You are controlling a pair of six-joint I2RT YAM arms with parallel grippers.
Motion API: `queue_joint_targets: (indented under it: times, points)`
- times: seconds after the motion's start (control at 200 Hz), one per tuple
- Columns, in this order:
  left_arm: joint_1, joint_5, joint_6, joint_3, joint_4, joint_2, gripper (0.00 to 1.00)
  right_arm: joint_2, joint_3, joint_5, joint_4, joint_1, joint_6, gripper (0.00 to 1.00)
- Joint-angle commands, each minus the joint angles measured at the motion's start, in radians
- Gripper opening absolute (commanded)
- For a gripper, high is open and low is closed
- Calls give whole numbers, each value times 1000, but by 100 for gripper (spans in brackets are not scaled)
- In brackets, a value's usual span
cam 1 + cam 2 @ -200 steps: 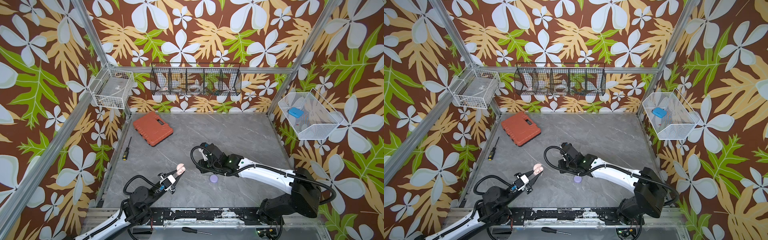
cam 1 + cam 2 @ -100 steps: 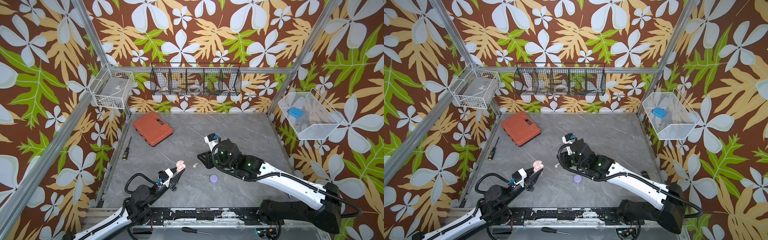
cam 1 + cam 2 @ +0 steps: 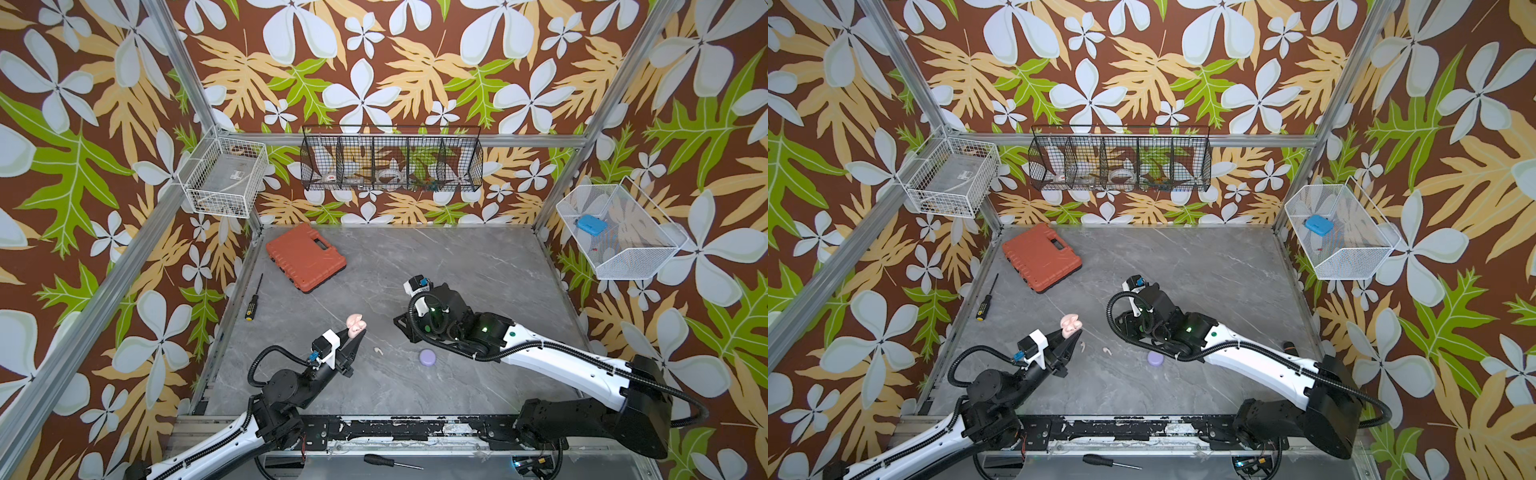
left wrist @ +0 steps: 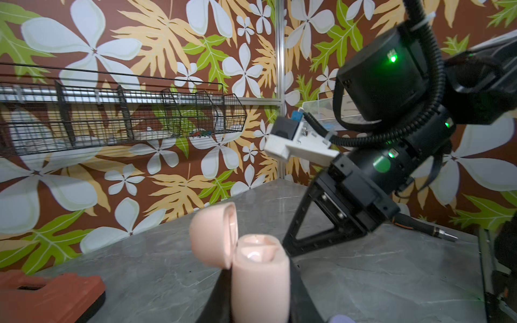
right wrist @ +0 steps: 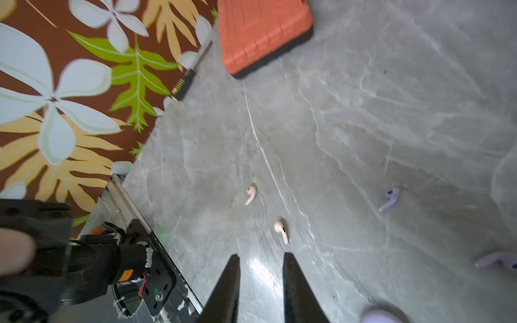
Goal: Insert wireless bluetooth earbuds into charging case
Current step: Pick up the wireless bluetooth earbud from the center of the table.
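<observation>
The right wrist view cuts off the blurred lavender case [image 5: 382, 316] and one lavender earbud [image 5: 495, 261]. The left wrist view blurs the pink case [image 4: 260, 282].

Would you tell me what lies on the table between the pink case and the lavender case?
In a top view, a pale pink earbud and a second pink earbud lie loose between the pink case and the lavender case.
</observation>
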Motion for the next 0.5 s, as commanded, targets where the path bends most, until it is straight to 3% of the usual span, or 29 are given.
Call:
queue_joint_targets:
  times: [0.0,0.205,0.495]
  points:
    - [1,-187,54,6,94,-8,0,30,-30,-34,6,4,18,33]
    - [28,-359,117,4,154,-23,0,166,-45,-119,41,9,-9,38]
    - [52,-385,143,1,161,-55,0,316,-17,-149,118,69,-14,39]
